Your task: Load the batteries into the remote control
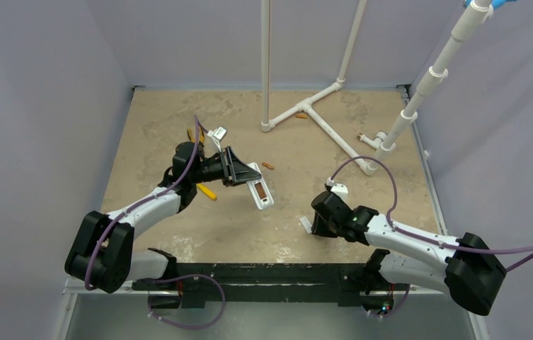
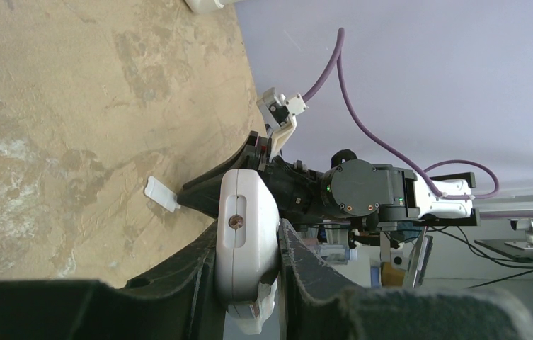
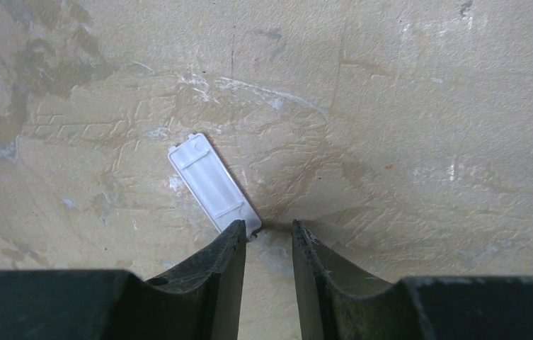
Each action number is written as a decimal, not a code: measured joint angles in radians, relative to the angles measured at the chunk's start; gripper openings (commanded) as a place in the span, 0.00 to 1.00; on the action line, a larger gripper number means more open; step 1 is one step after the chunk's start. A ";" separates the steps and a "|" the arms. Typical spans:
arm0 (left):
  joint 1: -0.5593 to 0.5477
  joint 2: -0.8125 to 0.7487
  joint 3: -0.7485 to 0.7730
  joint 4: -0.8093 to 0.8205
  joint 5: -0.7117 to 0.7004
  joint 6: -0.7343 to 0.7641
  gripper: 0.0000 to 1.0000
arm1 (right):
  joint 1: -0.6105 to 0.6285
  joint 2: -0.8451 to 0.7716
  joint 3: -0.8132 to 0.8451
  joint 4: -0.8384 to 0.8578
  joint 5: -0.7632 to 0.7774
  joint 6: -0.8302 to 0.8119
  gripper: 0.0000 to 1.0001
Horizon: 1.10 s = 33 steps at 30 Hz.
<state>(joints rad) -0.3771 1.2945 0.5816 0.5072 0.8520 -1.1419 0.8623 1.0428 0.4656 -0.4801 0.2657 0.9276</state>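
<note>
Gripping the remote control (image 2: 245,212) by its front and back faces, the left end effector (image 2: 248,235) is closed firmly on the white handset, one dark finger (image 2: 199,269) pressed against each face. From the top camera the left end effector (image 1: 243,173) sits near the middle of the table (image 1: 178,234). The remote control (image 1: 263,195) sticks out from it toward the right arm with its back turned up. An orange-copper seated battery (image 1: 258,191) lies in the long recess. Whether the handset's far end rests on the table I cannot tell.

A loose battery (image 1: 268,166) lies on the table just beyond the remote. A far battery (image 1: 301,116) lies well apart from it, beside the white PVC pipe frame (image 1: 320,120). Yellow-handled pliers (image 1: 207,192) show partly from under the left arm.

The right end effector (image 3: 268,237) points down at the table with a narrow gap between its jaws and nothing in that gap. A small whitish cover plate (image 3: 214,185) lies flat on the table at a slant. The plate's near corner is at the tip of one finger (image 3: 231,244); I cannot tell whether the two touch. From above, the right end effector (image 1: 314,218) is right of centre, well apart from the remote, with the cover plate (image 1: 306,225) at its tip.
</note>
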 measured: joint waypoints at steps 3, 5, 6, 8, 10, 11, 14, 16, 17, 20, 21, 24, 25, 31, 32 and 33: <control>0.000 0.000 0.000 0.000 0.000 0.000 0.00 | -0.001 0.005 -0.004 0.023 -0.016 0.015 0.27; 0.000 0.000 0.000 0.000 0.000 0.000 0.00 | -0.001 0.004 -0.007 0.034 -0.025 0.018 0.26; 0.000 0.000 0.000 0.000 0.000 0.000 0.00 | -0.001 0.005 -0.008 0.037 -0.027 0.018 0.26; 0.000 0.000 0.000 0.000 0.000 0.000 0.00 | -0.001 0.005 -0.008 0.042 -0.035 0.018 0.28; 0.000 0.000 0.000 0.000 0.000 0.000 0.00 | -0.001 0.004 -0.008 0.043 -0.042 0.018 0.31; 0.000 0.000 0.000 0.000 0.000 0.000 0.00 | -0.001 0.004 -0.008 0.043 -0.047 0.018 0.32; 0.000 0.000 0.000 0.000 0.000 0.000 0.00 | -0.001 0.003 -0.008 0.045 -0.051 0.017 0.32; 0.000 0.000 0.000 0.000 0.000 0.000 0.00 | -0.002 0.002 -0.008 0.048 -0.058 0.016 0.31; 0.000 0.000 0.000 0.000 0.000 0.000 0.00 | -0.002 0.002 -0.008 0.050 -0.061 0.016 0.30; 0.000 0.000 0.000 0.000 0.000 0.000 0.00 | -0.002 0.003 -0.008 0.055 -0.077 0.014 0.27; 0.000 0.000 0.000 0.000 0.000 0.000 0.00 | -0.002 0.005 -0.008 0.056 -0.080 0.014 0.26; 0.000 0.000 0.000 0.000 0.000 0.000 0.00 | -0.002 0.017 -0.008 0.063 -0.096 0.011 0.22; 0.000 0.000 0.000 0.000 0.000 0.000 0.00 | -0.002 0.021 -0.008 0.070 -0.102 0.009 0.20; 0.000 0.000 0.000 0.000 0.000 0.000 0.00 | -0.002 0.044 -0.008 0.100 -0.123 0.000 0.12; 0.000 0.000 0.000 0.000 0.000 0.000 0.00 | -0.003 0.047 -0.007 0.103 -0.127 -0.002 0.11; 0.000 0.000 0.000 0.000 0.000 0.000 0.00 | -0.005 0.048 -0.006 0.105 -0.128 -0.004 0.10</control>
<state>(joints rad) -0.3771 1.2942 0.5816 0.5072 0.8520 -1.1419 0.8577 1.0912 0.4591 -0.3756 0.1379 0.9237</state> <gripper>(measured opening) 0.255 0.132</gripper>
